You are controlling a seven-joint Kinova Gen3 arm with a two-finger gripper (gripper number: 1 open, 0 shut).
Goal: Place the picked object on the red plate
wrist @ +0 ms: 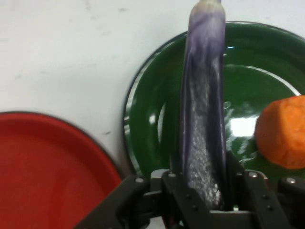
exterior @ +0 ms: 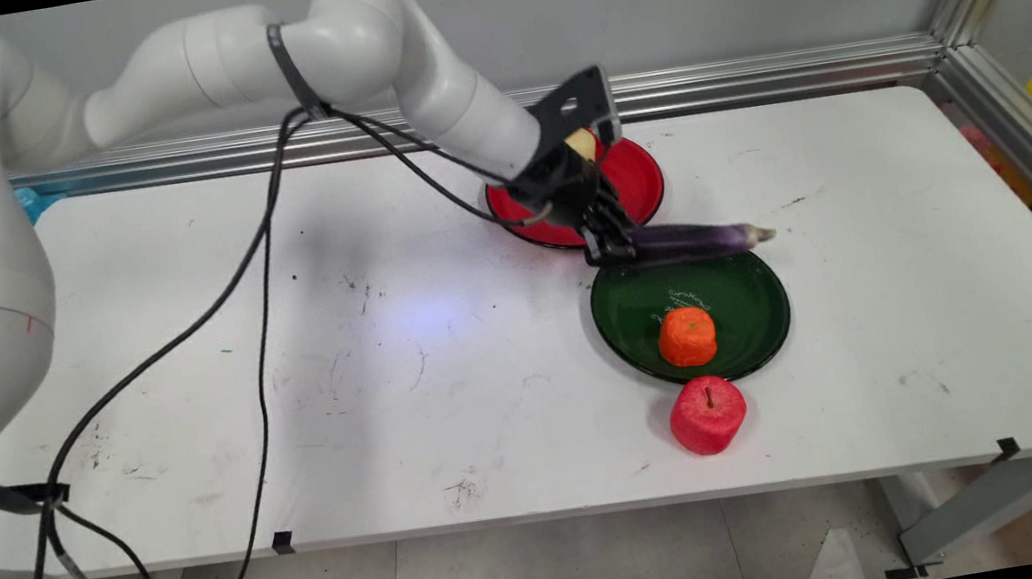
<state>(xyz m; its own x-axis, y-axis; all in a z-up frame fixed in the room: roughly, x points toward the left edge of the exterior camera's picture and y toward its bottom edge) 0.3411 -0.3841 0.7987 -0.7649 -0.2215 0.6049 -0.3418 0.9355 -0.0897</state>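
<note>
Gripper (exterior: 609,244) clamped on thick end of purple eggplant (exterior: 696,240), held level above gap between plates. Eggplant tip pointing toward 3 o'clock, over far rim of green plate (exterior: 626,319). Orange fruit (exterior: 687,337) lying on green plate. Red plate (exterior: 637,177) at 12 o'clock of gripper. Red apple (exterior: 707,415) at 6 o'clock, touching green plate's near rim.

We see a purple eggplant (exterior: 696,239) in the black gripper (exterior: 612,251), a dark green plate (exterior: 749,297) under an orange fruit (exterior: 687,337), a red plate (exterior: 637,177), a red apple (exterior: 707,415), a white bench (exterior: 383,349).
</note>
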